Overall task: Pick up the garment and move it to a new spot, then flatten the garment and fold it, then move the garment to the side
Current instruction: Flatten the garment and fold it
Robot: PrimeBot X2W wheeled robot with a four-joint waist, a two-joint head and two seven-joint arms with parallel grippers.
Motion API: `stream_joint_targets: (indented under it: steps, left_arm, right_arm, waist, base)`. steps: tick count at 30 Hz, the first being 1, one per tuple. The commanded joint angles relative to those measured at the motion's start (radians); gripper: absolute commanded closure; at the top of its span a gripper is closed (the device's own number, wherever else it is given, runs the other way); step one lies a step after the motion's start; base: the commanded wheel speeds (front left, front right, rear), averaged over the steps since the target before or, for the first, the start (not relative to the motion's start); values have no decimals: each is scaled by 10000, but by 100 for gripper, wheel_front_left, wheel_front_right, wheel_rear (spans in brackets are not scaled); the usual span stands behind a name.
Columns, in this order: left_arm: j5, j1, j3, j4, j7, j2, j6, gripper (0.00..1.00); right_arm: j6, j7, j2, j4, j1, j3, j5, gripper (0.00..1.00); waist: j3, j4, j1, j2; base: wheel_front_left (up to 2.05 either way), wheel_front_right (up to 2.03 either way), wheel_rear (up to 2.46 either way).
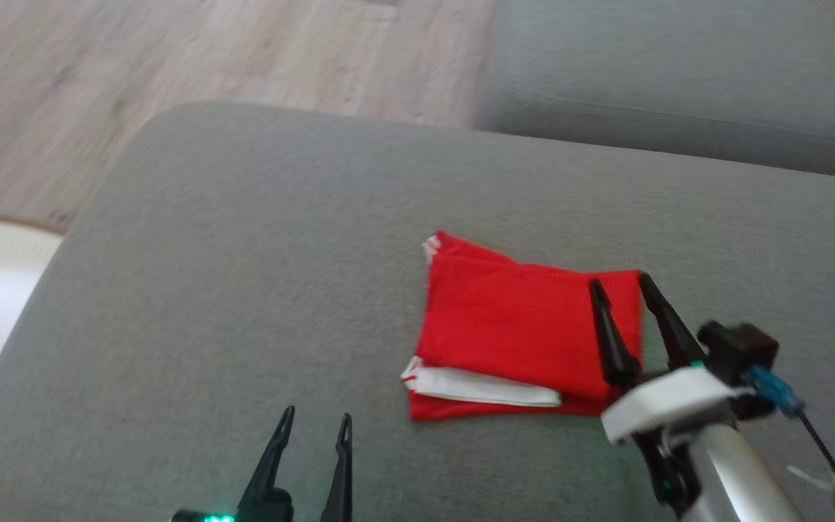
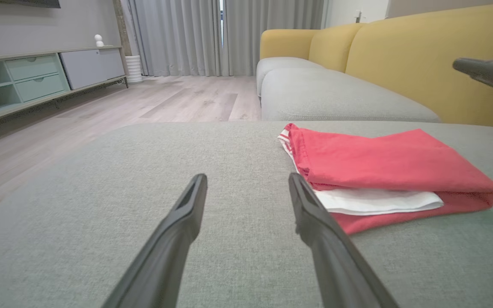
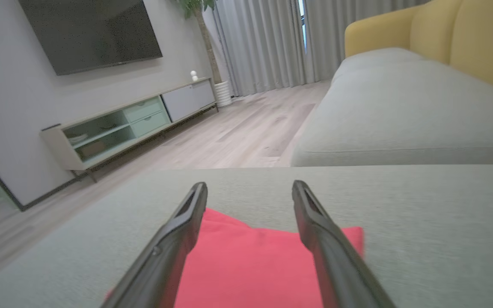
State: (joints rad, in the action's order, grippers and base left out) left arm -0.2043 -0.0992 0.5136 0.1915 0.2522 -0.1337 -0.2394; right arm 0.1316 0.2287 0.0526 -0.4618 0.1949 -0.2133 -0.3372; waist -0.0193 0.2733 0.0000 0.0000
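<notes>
Grippers, head view: two; left gripper [image 1: 316, 415] spread, empty; right gripper [image 1: 619, 281] spread over the garment's right edge.
Garments [image 1: 512, 326]: two; one red, folded, on grey cushion [image 1: 243, 254], one red-and-white, farther right.
Left wrist view: two garments, right of the parted fingers.
Right wrist view: one garment beneath two parted fingers.

Soft even daylight; head view slightly motion-blurred.
</notes>
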Motion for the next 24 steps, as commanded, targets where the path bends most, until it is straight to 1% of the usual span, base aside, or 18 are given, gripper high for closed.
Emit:
stream_joint_targets:
  steps: [1,5,7,11,17,24]
  left_arm:
    - [-30,248,-351,-321,95,137,-62,0]
    - [-212,144,-615,-380,95,236,-43,0]
    - [-253,101,-753,-484,95,273,-27,0]
    - [-134,-53,-966,-788,95,295,20,0]
    - [38,-470,-1135,-1100,95,352,270,0]
    - [106,-776,-1328,-932,95,441,467,0]
  right_arm:
    - [-9,141,58,387,87,-159,134,0]
    - [-9,309,256,996,-744,476,627,0]
    - [-9,322,383,1570,-1244,759,836,0]
    - [-9,327,392,2279,-2486,1206,1007,0]
    - [-9,329,249,2698,-3753,1190,1181,0]
    - [-9,330,99,2811,-3960,1097,1227,0]
  waist:
    - [-235,-395,0,0]
    - [-457,-782,0,0]
    - [-573,-916,0,0]
    - [-778,-1097,0,0]
    - [-947,-1299,0,0]
    - [-1028,-1497,0,0]
  base:
    - [0,0,0]
    - [0,0,0]
    - [0,0,0]
    - [0,0,0]
    - [0,0,0]
    - [0,0,0]
